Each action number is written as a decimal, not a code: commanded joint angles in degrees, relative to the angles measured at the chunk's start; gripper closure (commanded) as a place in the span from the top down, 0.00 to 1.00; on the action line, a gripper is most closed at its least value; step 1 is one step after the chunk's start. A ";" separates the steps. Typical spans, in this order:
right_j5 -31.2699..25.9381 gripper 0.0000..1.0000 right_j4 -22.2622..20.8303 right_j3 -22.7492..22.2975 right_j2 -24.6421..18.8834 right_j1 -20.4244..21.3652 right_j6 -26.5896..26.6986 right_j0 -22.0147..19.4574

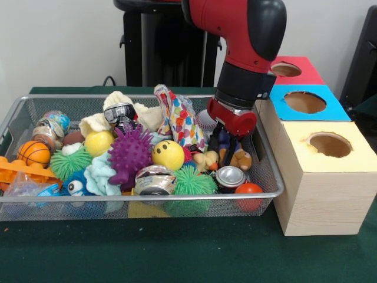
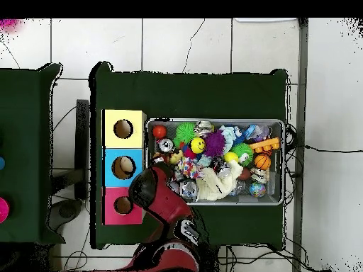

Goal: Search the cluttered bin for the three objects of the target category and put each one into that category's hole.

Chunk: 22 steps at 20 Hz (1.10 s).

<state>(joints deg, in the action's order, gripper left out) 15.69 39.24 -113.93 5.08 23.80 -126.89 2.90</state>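
Bin (image 1: 23, 203) clutter fills the wire basket on the desk, and we cannot tell which category is wanted, so we name candidates only. Along the near rim we see an orange-red ball (image 1: 249, 189) at the right corner, two metal cans (image 1: 230, 175) and (image 1: 152, 180), a green spiky ball (image 1: 189, 183) between them, and a clear bag (image 1: 23, 187) towards the left corner. Further in sit a purple spiky ball (image 1: 129, 152), a yellow smiley ball (image 1: 168, 154), a basketball (image 1: 33, 152) and a small plush duck (image 1: 207, 160). Beyond those, a patterned cloth (image 1: 185, 121) and cream cloth (image 1: 121, 99) lean at the far rim.

We find the claw (image 1: 231, 144) dipped into the right end of the bin, its dark fingers down among a brown plush (image 1: 240, 158) and a dark blue toy; it is released, not clenched.

Just right of the bin stands the sorting box, with yellow hole (image 1: 330, 144) nearest, then blue (image 1: 304, 102), then red (image 1: 286, 69).

We judge the risks thus: the tight packing could make the claw catch a neighbour, round balls could slip, and a lift might snag the mesh wall.
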 commanded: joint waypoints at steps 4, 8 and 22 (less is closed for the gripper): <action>-3.65 1.00 -4.07 1.45 -13.26 -2.23 -12.40 -1.85; -2.85 1.00 -4.53 1.32 -14.99 -2.65 -13.90 -2.66; -0.91 1.00 -2.81 1.35 -15.14 -3.01 -15.14 -1.01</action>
<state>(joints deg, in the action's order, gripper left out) 16.61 37.44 -113.93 1.60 24.14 -126.88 -0.11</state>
